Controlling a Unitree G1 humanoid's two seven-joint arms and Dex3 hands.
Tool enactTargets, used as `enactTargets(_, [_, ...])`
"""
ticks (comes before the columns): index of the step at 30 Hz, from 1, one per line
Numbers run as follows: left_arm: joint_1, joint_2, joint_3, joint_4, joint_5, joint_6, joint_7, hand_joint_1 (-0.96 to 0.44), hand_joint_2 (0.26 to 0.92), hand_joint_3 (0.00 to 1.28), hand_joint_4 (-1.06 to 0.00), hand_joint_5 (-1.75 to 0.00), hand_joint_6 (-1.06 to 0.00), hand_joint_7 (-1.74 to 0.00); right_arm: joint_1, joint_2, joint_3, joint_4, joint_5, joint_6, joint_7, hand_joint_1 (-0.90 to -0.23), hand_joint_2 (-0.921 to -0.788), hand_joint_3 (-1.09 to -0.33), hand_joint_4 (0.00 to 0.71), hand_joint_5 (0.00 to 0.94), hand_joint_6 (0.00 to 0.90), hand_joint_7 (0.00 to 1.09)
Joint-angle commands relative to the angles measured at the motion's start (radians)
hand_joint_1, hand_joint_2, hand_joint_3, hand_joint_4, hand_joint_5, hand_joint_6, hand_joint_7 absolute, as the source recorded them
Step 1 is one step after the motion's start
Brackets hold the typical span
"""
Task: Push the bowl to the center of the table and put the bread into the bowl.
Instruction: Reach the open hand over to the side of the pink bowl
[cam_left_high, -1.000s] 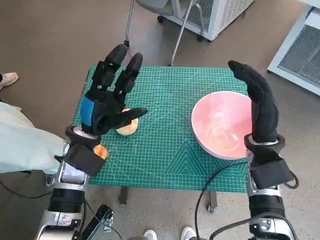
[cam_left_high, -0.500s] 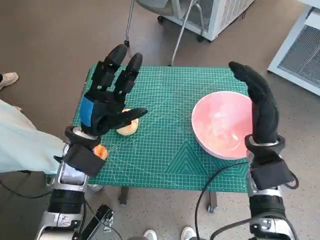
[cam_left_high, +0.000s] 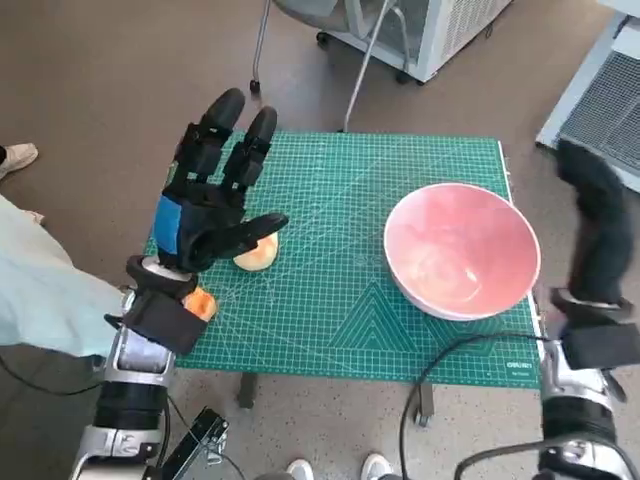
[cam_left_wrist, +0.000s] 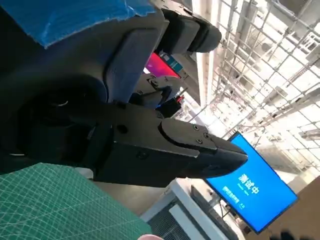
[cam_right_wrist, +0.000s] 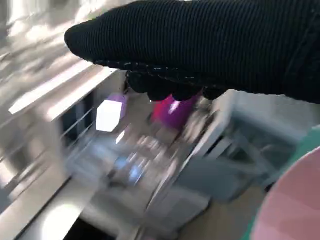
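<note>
The pink bowl (cam_left_high: 462, 248) stands on the right part of the green mat (cam_left_high: 340, 290), its rim near the mat's right edge; a slice of it shows in the right wrist view as a pink bowl (cam_right_wrist: 295, 210). The bread (cam_left_high: 255, 254), a pale round bun, lies on the mat's left side. My left hand (cam_left_high: 212, 195) hovers above the bread, fingers spread, holding nothing; its black fingers (cam_left_wrist: 170, 142) fill the left wrist view. My right hand (cam_left_high: 597, 225) is raised off the table's right edge, beside the bowl and apart from it, fingers straight.
An orange object (cam_left_high: 199, 302) lies at the mat's left front edge, partly behind my left wrist. A chair's metal legs (cam_left_high: 365, 60) and a white cabinet (cam_left_high: 430, 25) stand beyond the table. A person's pale sleeve (cam_left_high: 40, 290) and shoe (cam_left_high: 15, 157) show at the left.
My right hand has swung right, from over the bowl's right rim to outside the table edge. The left hand shifted slightly left. The bowl and bread have stayed put.
</note>
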Motion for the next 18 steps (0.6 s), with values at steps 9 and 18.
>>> enactTargets(9, [0.007, 0.007, 0.001, -0.005, 0.003, -0.002, 0.01, -0.08, 0.92, 0.01, -0.21, 0.0, -0.08, -0.48, -0.031, 0.028, -0.039, 0.224, 0.039, 0.11, -0.074, -0.597, -0.921, -0.773, 0.39, 0.004, 0.122, 0.69])
enactTargets(18, [0.013, 0.017, 0.005, -0.011, 0.003, 0.001, 0.007, -0.08, 0.92, 0.0, -0.21, 0.0, -0.08, -0.48, -0.067, 0.051, -0.05, 0.296, 0.075, 0.197, -0.037, -0.585, -0.921, -0.784, 0.376, 0.001, 0.14, 0.66])
